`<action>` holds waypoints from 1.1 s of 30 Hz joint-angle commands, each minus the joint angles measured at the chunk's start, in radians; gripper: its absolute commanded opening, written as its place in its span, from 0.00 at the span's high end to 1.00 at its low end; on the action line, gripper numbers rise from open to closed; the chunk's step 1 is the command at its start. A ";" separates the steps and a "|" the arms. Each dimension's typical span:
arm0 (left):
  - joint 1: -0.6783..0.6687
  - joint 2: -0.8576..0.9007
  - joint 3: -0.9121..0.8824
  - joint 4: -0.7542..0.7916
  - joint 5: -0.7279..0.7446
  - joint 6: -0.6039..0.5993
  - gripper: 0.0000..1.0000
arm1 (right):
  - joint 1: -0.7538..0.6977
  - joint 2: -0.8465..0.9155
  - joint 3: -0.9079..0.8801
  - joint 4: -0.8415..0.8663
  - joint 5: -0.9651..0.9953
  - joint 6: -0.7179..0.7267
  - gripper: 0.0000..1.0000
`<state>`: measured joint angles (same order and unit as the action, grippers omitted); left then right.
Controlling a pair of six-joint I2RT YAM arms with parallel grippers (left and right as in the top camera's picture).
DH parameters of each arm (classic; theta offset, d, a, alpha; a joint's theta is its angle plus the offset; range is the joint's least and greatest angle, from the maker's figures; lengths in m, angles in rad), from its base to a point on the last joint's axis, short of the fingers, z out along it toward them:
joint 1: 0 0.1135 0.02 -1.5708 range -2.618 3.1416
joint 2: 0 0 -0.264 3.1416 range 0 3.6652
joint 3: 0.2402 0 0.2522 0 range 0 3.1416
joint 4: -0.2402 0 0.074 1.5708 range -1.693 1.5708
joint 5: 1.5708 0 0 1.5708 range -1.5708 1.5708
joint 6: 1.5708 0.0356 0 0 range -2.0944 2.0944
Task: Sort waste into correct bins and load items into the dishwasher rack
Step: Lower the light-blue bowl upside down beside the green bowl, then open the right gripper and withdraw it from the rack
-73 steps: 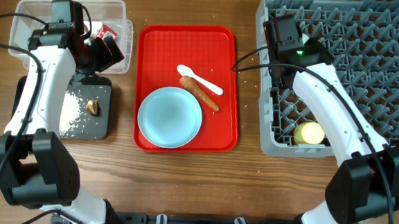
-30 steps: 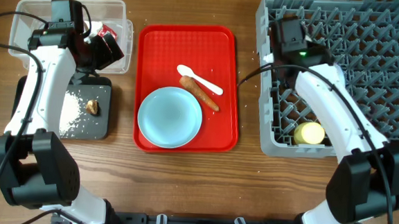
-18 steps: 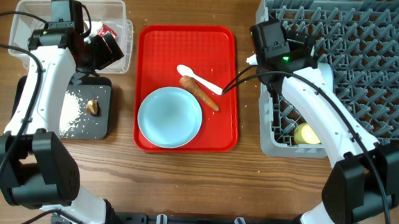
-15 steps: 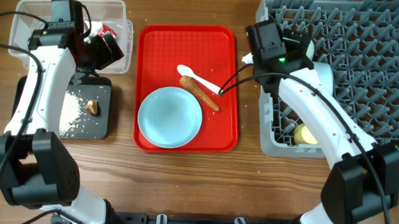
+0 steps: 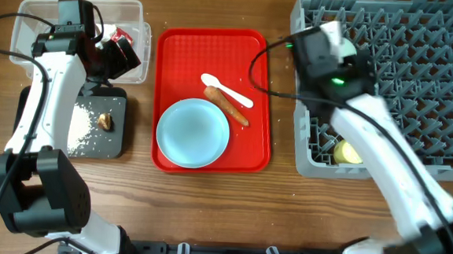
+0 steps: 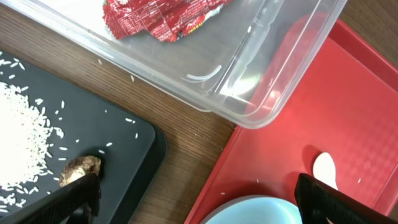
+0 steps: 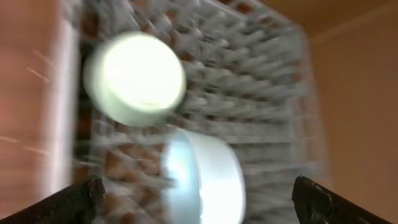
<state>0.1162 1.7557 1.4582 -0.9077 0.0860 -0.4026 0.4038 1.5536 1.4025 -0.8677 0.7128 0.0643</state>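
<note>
The right gripper (image 7: 199,198) is open above the grey dishwasher rack (image 5: 419,68), and its view is blurred by motion. Below it a pale bowl (image 7: 208,177) stands on edge among the pegs, beside the yellow cup (image 7: 134,78) (image 5: 349,153). The left gripper (image 6: 196,194) hangs open and empty between the clear tub (image 5: 36,17) and the black tray (image 5: 111,140). A red wrapper (image 6: 161,18) lies in the tub. Rice (image 6: 25,143) and a brown scrap (image 6: 78,169) lie on the black tray. The blue plate (image 5: 193,133), white spoon (image 5: 227,90) and carrot lie on the red tray.
The flat red tray (image 5: 255,50) lies mid-table between the two bins and the rack. The right arm (image 5: 382,152) crosses the rack's left side. Bare wooden table (image 5: 206,197) shows along the front.
The right arm swung left over the rack's edge and back, and is now smeared with motion. The left arm and all the things on the trays have stayed put.
</note>
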 commanded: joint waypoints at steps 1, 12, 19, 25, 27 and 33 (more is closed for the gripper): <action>-0.003 -0.018 0.019 0.002 -0.009 0.002 0.00 | -0.123 -0.152 0.002 0.016 -0.336 0.256 0.04; -0.003 -0.018 0.019 0.002 -0.009 0.002 0.00 | -0.476 -0.097 -0.002 0.031 -0.733 0.250 0.25; -0.003 -0.018 0.019 0.002 -0.009 0.002 0.00 | -0.475 0.016 -0.002 -0.015 -0.786 0.244 0.24; -0.003 -0.018 0.019 0.002 -0.009 0.002 0.00 | -0.475 0.037 -0.002 -0.032 -0.869 0.181 0.23; -0.003 -0.018 0.019 0.002 -0.009 0.002 0.00 | -0.474 0.037 -0.002 -0.046 -0.950 0.122 0.24; -0.003 -0.018 0.019 0.002 -0.009 0.002 0.00 | -0.473 0.022 0.001 -0.075 -1.020 0.066 0.25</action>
<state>0.1162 1.7557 1.4582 -0.9081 0.0864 -0.4026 -0.0727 1.5829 1.4025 -0.9428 -0.2455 0.1780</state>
